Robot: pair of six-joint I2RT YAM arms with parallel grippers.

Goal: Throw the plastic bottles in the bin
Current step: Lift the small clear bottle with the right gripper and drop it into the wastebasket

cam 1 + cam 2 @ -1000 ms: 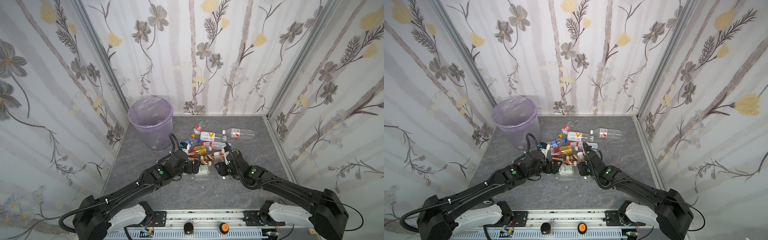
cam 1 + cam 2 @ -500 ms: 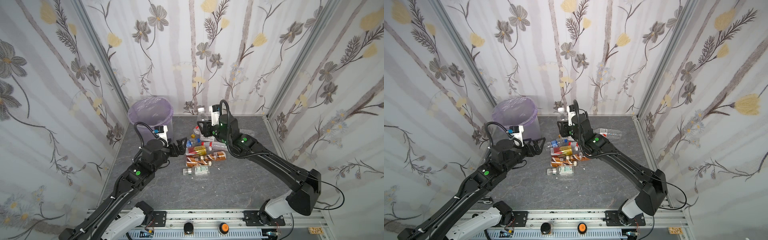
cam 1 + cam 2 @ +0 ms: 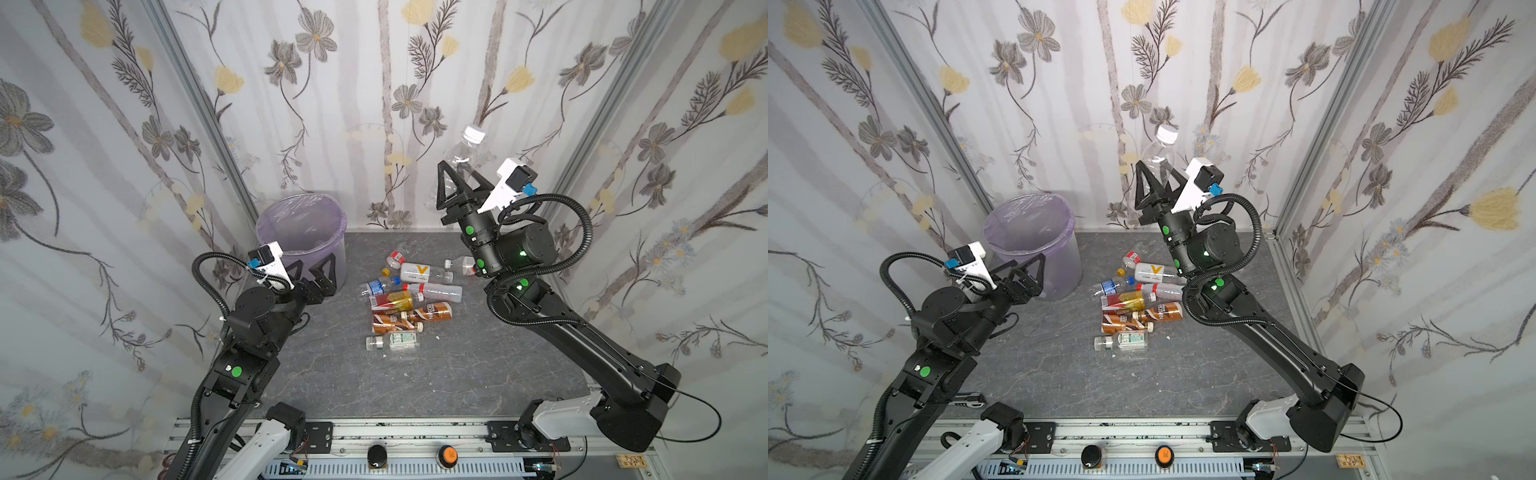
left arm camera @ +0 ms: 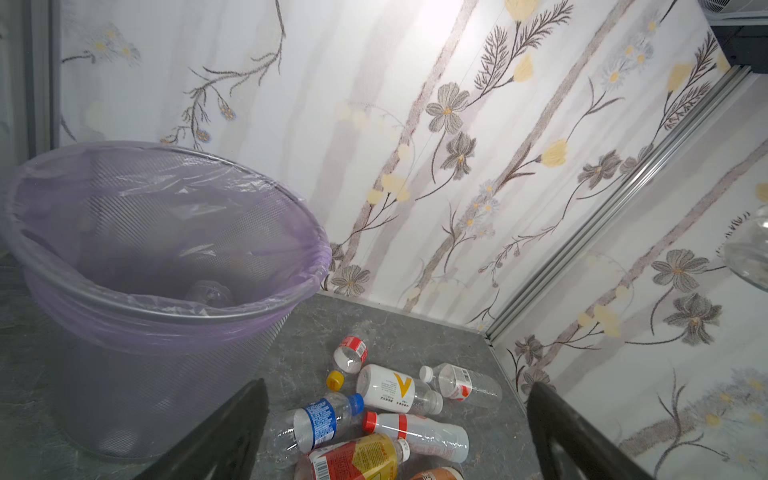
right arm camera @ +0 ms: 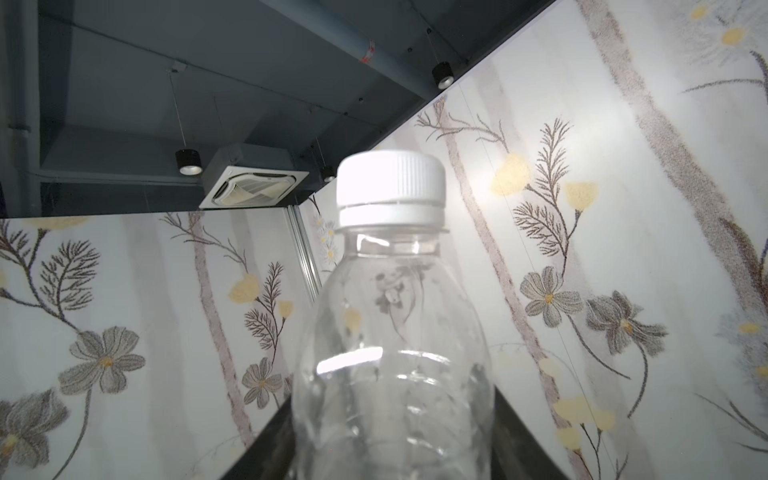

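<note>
My right gripper (image 3: 459, 170) (image 3: 1158, 170) is raised high near the back wall and is shut on a clear plastic bottle (image 3: 460, 156) (image 3: 1156, 153) with a white cap, which points upward. In the right wrist view this bottle (image 5: 390, 353) fills the gap between the fingers (image 5: 274, 432). My left gripper (image 3: 313, 264) (image 3: 1027, 264) hangs open and empty in front of the pale purple bin (image 3: 299, 197) (image 3: 1030, 199) (image 4: 166, 307). Several plastic bottles (image 3: 409, 299) (image 3: 1133, 303) (image 4: 386, 415) lie in a heap on the grey floor, right of the bin.
Flowered walls close the workspace on three sides. A clear bottle (image 4: 208, 293) lies at the bottom of the bin. A bottle with a yellow cap (image 4: 335, 380) sits at the heap's far side. A metal rail with two knobs (image 3: 415, 455) runs along the front edge.
Both grippers have left the heap. The right one has risen high toward the back wall with the clear bottle. The left one has pulled back open beside the bin.
</note>
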